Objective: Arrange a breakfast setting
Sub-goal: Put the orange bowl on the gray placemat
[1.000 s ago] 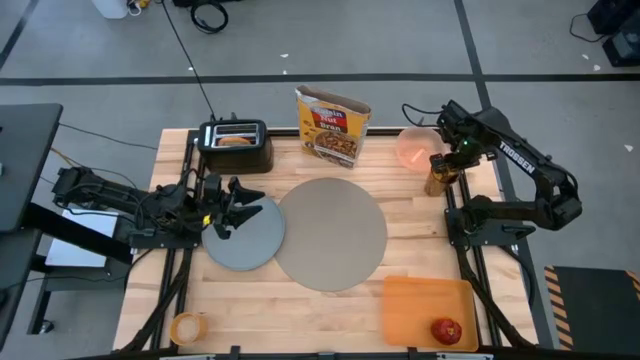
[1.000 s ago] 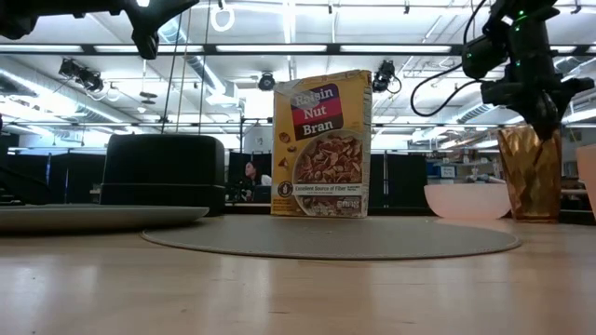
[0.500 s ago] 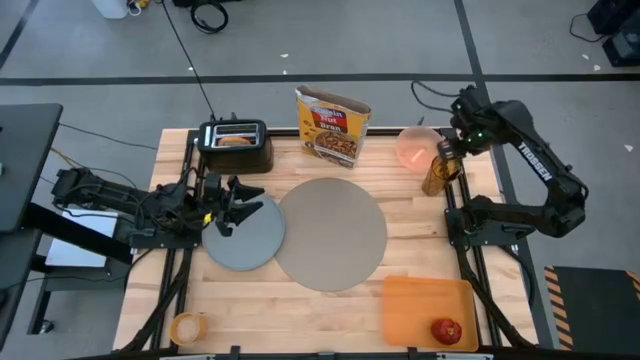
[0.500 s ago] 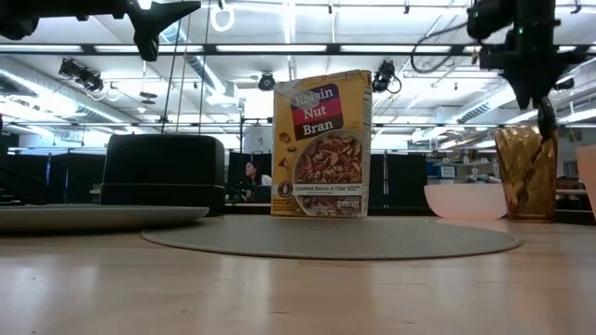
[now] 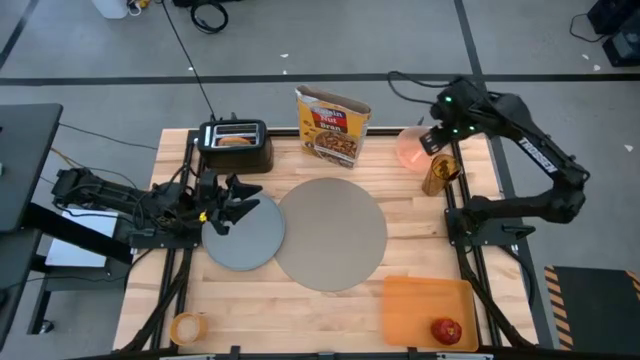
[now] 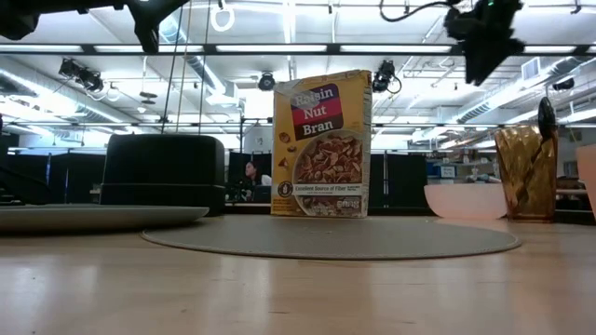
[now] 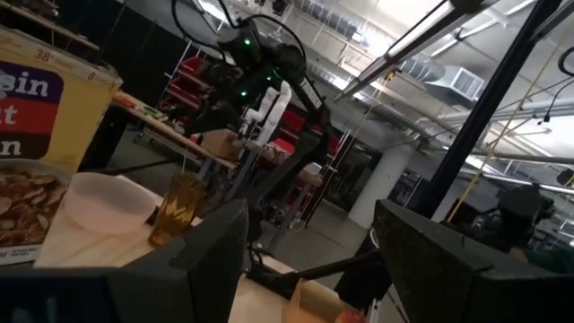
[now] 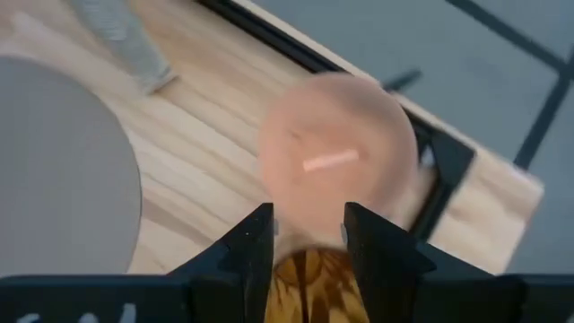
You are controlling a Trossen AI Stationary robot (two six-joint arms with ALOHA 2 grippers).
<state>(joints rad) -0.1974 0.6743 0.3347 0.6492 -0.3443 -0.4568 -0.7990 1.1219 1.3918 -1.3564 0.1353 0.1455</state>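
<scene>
The right gripper [image 5: 436, 137] hangs above the back right corner of the tabletop [image 5: 300, 300], over the translucent pink bowl [image 5: 414, 148], its 2 fingers [image 8: 247, 251] spread with nothing between them. The bowl sits by the back edge, just beside an amber glass tumbler [image 5: 438, 172] holding what may be the spoon. The bowl looks light, thin-walled and smooth, so I'd expect it to slip or flex; pinching the rim over 1 wall seems the surest hold. The tumbler crowds the rim on the near side, and the cereal box [image 5: 332, 124] stands further left, so the far rim offers more room. The taupe mat [image 5: 331, 233] lies bare at the centre with open space above. The left gripper [image 5: 228, 205] waits spread over the grey plate [image 5: 243, 238].
</scene>
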